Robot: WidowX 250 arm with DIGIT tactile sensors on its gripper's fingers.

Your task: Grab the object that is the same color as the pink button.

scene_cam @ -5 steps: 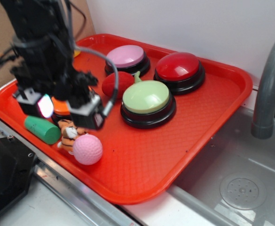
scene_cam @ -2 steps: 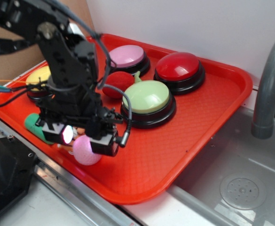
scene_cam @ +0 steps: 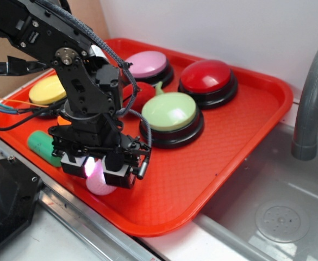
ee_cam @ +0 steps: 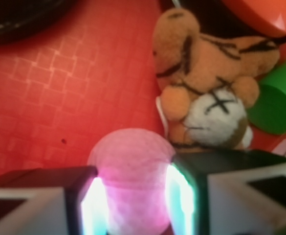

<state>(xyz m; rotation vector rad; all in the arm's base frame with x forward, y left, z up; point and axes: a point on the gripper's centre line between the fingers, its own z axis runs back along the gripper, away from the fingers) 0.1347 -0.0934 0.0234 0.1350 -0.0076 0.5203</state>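
Fingers: the two glowing pads are sitting on either side of the pink ball, flush against its flanks in the wrist view; they are clamping it between them. Gripper is pointing straight down over the near-left part of the red tray. In the exterior view only the lower curve of the ball is showing under the black finger blocks, lit pink by the pads; whether it is resting on the tray floor or just clear of it, cannot tell.

Just beyond the ball, a small orange tiger plush is lying on its side, close to the ball. Beside the plush, a green cylinder is lying toward the tray's near-left edge.

Farther out, the arm is covering the middle-left of the tray. A yellow button is sitting at the left edge. A green button is standing mid-tray, with a red plush fruit just behind it, partly hidden by the arm. At the back, the pink button and a red button are sitting side by side. A grey faucet is rising over the sink at right.
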